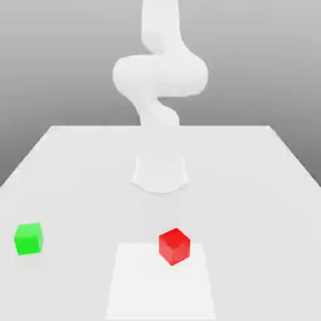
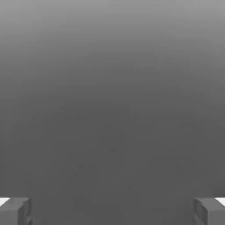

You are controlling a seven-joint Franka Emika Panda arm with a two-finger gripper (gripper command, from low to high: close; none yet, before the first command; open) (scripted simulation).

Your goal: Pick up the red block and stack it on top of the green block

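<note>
step: reach for red block [image 1: 173,246] | end effector [image 2: 112,212] spread wide, empty | tip: descend square over it, green block [image 1: 29,238] well apart on tabletop [image 1: 251,188]

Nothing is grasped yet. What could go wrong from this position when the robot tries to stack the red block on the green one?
1. The red block sits turned at an angle, so the open gripper may close on its corners and twist it.
2. The green block lies far toward the exterior view's left, near the table edge; a poor placement might push it off.
</note>
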